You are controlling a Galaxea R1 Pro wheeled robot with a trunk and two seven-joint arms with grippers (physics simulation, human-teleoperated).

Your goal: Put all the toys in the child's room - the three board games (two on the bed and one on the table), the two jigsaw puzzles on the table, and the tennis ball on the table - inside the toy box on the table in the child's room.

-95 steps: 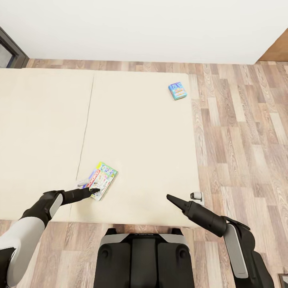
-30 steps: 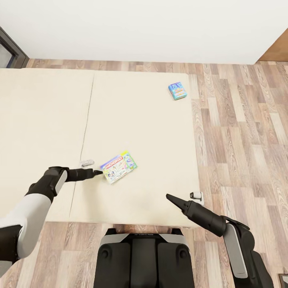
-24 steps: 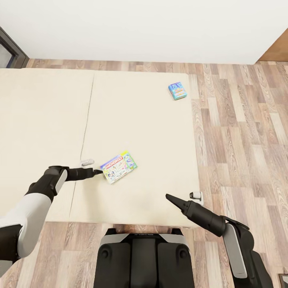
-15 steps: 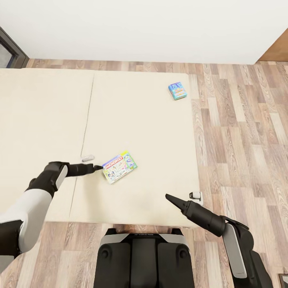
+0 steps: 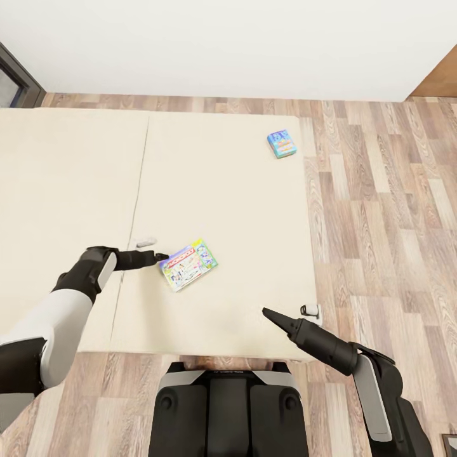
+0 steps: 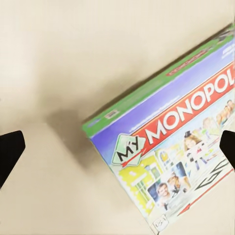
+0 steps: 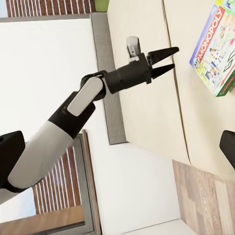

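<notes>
The bed [image 5: 222, 190] is the biggest thing here. It is wide and cream, with wood floor [image 5: 381, 222] past its far and right sides and a white wall [image 5: 222, 44] behind it.

Two board games lie flat on the bed. The Monopoly box [image 5: 188, 264] sits in the near half, a bit left of the middle. Its long side runs slanted, from near-left up to far-right. The small blue box [image 5: 282, 144] lies far off by the far right corner of the bed, well apart from both arms.

The left end effector [image 5: 160, 258] points at the Monopoly box from the box's left side. Its tip is just beside the box's near-left short end, maybe touching the corner; I cannot tell for sure. In the left wrist view the two dark fingertips [image 6: 11, 152] stand wide apart, and the box [image 6: 171, 147] lies between and ahead of them, turned at a slant. The right wrist view also shows the left end effector [image 7: 166, 61] with its fingers spread, close to the box [image 7: 215, 49].

The right end effector [image 5: 268, 313] hangs over the near right part of the bed, away from both boxes. It looks pointed and closed from above, but its fingertip [image 7: 227, 147] at the edge of the right wrist view does not make this sure, so I cannot tell.

The left arm is much nearer the Monopoly box. I think it needs to slide forward and turn a little, so the fingers close across the box's thin short end.
</notes>
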